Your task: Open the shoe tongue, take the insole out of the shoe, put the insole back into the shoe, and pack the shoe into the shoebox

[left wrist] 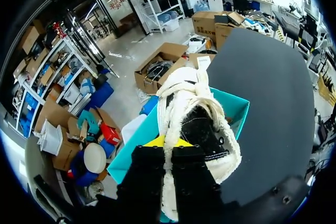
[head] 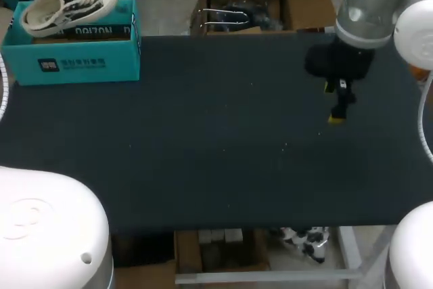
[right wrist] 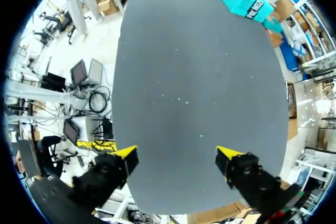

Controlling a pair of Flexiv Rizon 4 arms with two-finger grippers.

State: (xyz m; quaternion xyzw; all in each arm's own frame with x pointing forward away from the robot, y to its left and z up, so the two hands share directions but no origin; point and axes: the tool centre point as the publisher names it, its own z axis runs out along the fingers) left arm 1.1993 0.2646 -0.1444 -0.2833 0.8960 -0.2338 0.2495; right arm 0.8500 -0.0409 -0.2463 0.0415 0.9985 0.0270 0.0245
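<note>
Left fingers (left wrist: pixel 147 174) close together, pinching rim of shoe (left wrist: pixel 202 124). Shoe: white canvas sneaker, white laces, black patterned sides, white inside; extends ahead of fingers, over open teal shoebox (head: pixel 71 62). Box contents hidden by shoe. Right fingers (right wrist: pixel 125 155) spread wide, nothing between them, above dark worktop (head: pixel 216 153).
</note>
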